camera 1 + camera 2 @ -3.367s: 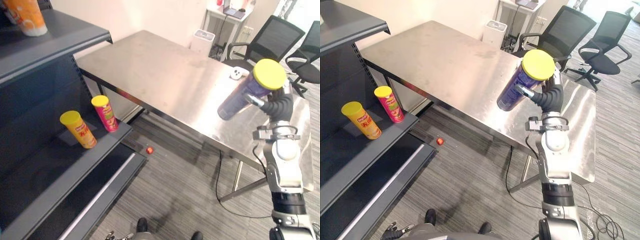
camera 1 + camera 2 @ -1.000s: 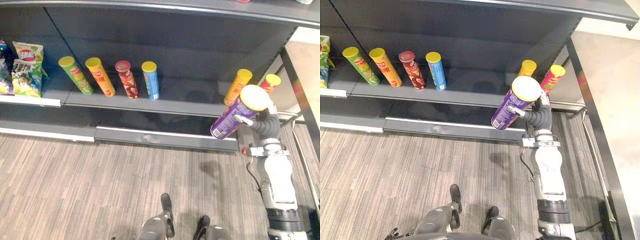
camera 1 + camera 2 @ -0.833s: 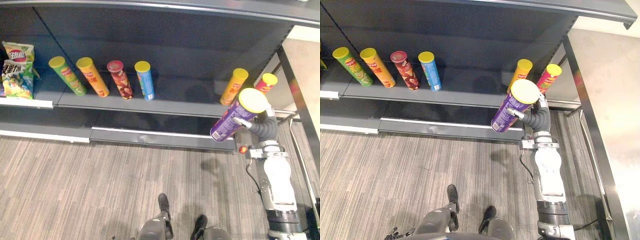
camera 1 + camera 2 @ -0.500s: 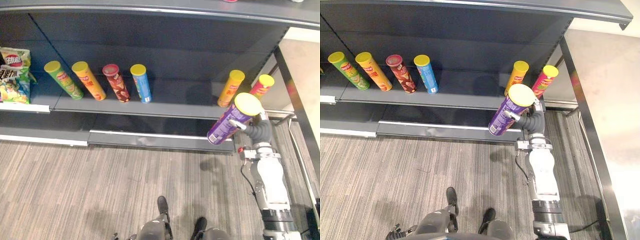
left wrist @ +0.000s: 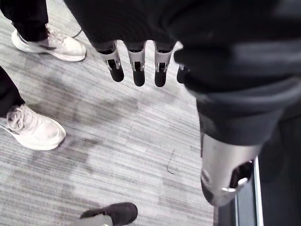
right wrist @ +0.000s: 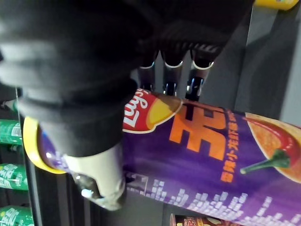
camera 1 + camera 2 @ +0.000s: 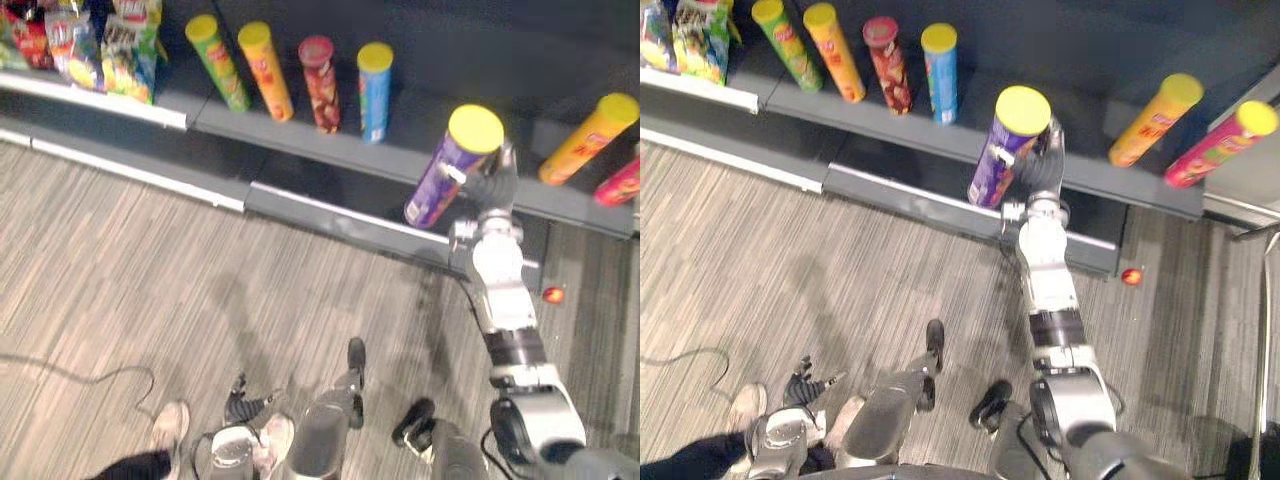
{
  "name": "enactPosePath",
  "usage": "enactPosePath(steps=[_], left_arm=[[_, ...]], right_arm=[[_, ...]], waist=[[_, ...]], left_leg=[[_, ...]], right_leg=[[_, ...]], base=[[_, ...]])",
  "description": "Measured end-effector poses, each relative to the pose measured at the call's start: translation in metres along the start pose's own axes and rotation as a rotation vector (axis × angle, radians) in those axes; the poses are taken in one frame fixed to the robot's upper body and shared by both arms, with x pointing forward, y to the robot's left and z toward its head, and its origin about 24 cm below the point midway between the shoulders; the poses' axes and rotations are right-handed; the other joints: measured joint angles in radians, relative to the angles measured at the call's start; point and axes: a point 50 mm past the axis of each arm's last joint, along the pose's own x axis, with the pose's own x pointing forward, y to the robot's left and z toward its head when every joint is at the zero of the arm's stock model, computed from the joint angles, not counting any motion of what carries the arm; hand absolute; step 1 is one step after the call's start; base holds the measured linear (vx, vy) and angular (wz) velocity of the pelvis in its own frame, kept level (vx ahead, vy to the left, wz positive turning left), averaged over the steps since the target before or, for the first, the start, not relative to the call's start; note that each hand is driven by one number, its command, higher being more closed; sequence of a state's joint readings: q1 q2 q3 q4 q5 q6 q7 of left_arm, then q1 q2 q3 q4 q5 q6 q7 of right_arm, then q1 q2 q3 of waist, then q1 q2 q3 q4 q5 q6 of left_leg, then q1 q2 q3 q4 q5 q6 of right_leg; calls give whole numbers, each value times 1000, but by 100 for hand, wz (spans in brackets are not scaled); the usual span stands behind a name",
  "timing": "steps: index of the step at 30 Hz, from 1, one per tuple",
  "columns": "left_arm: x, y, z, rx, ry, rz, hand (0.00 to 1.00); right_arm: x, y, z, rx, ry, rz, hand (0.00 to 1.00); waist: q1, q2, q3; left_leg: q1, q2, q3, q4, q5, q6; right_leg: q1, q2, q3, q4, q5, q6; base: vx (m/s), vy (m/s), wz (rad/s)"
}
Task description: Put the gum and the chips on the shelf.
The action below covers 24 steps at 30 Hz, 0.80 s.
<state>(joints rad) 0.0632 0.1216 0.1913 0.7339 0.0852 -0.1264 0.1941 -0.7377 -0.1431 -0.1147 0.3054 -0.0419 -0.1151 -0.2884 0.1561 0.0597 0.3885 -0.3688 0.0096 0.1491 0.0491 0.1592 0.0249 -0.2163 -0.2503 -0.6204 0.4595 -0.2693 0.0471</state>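
My right hand [image 7: 492,186] is shut on a purple chips can [image 7: 440,175] with a yellow lid. The can is tilted, lid up, in the air just before the front edge of the dark grey shelf [image 7: 290,130], in the gap between a blue can [image 7: 374,78] and an orange can [image 7: 588,138]. In the right wrist view the fingers [image 6: 173,75] reach behind the purple can [image 6: 211,155] and the thumb lies across the front of it. My left hand [image 5: 137,66] hangs low over the carpet with straight fingers and holds nothing.
On the shelf stand green [image 7: 218,58], orange [image 7: 264,68] and maroon [image 7: 320,70] cans, snack bags [image 7: 110,45] at far left and a pink can [image 7: 622,184] at far right. A small red object [image 7: 552,295] lies on the floor. A person's white shoes [image 5: 35,132] are by my left side.
The camera has swung and come closer to the shelf. The purple can, still in my right hand, is now nearer the shelf edge. A person's shoes have come into view at lower left.
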Motion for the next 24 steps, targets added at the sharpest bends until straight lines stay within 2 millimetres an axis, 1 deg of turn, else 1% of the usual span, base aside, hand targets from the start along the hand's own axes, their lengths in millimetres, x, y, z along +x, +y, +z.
enactPosePath(steps=[1,3,4,5,6,9,10,13,14,17,19,22,24], left_arm=[[1,3,4,4,-15,7,0],[3,4,10,4,-37,19,0],[4,4,11,3,-42,25,0],[5,5,14,3,-49,33,0],[6,6,17,8,-59,38,0],[8,5,23,14,-84,39,0],[8,5,24,14,-86,39,0],[9,4,27,18,-107,35,0],[10,3,30,17,-119,31,0],[11,0,36,17,-135,25,0],[12,0,36,16,-138,23,0],[12,-5,38,27,-142,6,0],[12,-7,37,31,-138,0,0]], right_arm=[[9,-3,8,-9,-24,-20,100],[31,-20,23,-47,-68,-87,100],[35,-24,29,-51,-82,-110,100],[44,-31,38,-61,-106,-145,100],[52,-38,47,-67,-127,-173,100],[66,-52,64,-98,-171,-234,100],[68,-53,66,-100,-175,-239,100],[75,-59,81,-107,-214,-268,100],[80,-65,88,-119,-228,-296,100],[89,-74,101,-123,-243,-333,100],[92,-77,108,-117,-260,-352,100],[96,-85,120,-122,-287,-381,100],[98,-88,124,-108,-291,-406,100]], waist=[[6,1,11],[21,15,28],[23,19,33],[25,24,36],[34,29,39],[41,40,50],[41,42,53],[41,50,70],[42,57,79],[46,61,86],[48,63,93],[51,76,102],[59,77,102]], left_leg=[[-24,0,-1,13,1,-1],[-71,-3,-8,25,10,-6],[-81,-5,-12,26,13,-10],[-106,-6,-20,27,20,-8],[-129,-6,-24,25,30,-9],[-170,-6,-29,25,46,-9],[-174,-6,-30,26,49,-8],[-201,-10,-39,29,57,-2],[-216,-10,-49,36,60,-3],[-249,-9,-57,46,64,-5],[-264,-8,-59,52,64,-6],[-293,-12,-71,65,66,-8],[-311,-12,-73,67,68,-10]], right_leg=[[-25,-9,-2,27,-10,-7],[-77,-26,-10,76,-27,-16],[-87,-31,-13,87,-31,-18],[-114,-36,-18,104,-37,-23],[-139,-40,-23,119,-43,-27],[-185,-51,-30,153,-58,-37],[-191,-52,-31,158,-60,-39],[-220,-63,-37,187,-76,-44],[-230,-64,-45,197,-84,-49],[-258,-69,-55,216,-96,-57],[-272,-72,-56,228,-104,-62],[-297,-82,-65,253,-120,-66],[-316,-85,-66,264,-126,-70]], base=[[-92,-64,15],[-84,-84,19],[-65,-86,20],[-60,-89,16],[-60,-90,14],[-46,-94,11],[-38,-93,7],[-34,-106,12],[-34,-94,14],[-32,-88,11],[-34,-106,8],[-26,-107,11],[-19,-87,5]])
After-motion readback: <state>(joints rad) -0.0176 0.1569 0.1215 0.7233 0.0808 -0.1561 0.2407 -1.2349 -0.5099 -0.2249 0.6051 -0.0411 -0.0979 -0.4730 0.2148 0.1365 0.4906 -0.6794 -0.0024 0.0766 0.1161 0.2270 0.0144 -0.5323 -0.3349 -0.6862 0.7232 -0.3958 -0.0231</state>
